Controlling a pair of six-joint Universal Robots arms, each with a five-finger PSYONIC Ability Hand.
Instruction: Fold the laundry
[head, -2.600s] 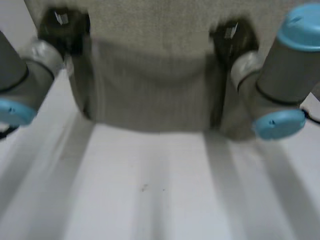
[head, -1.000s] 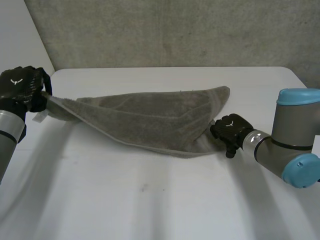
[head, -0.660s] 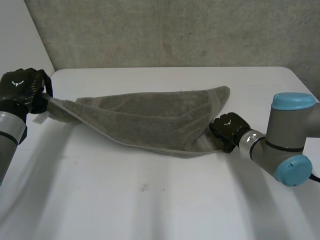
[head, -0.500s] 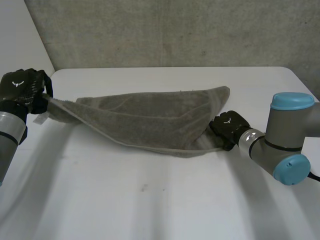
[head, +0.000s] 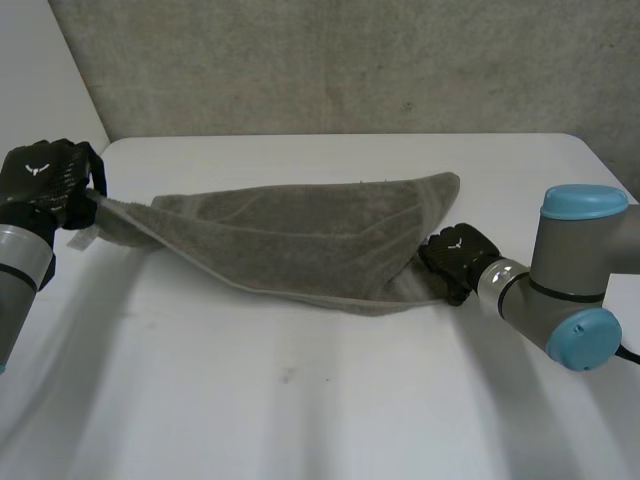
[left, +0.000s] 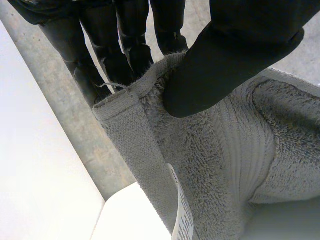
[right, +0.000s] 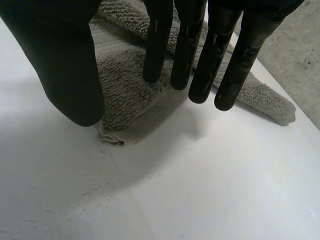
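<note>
Table (head: 320, 400) | left hand (head: 45, 182) pinches towel (head: 300, 240) corner (raised) | right hand (head: 456, 260) — fingers straight

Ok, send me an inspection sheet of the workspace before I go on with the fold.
Surface: white table, with a small dark speck in front of the towel.
Job's things: one grey towel, lying fairly smooth, partly folded over. Its left corner is lifted off the table, and a white label hangs there.
Clutter: nothing seen.
Hands: left hand pinches the raised corner between its thumb and fingers. Right hand is at the towel's near right corner, with its fingers straight above the cloth and not gripping.
Cables: a black one at the right arm.
Surroundings: grey wall behind the table.
</note>
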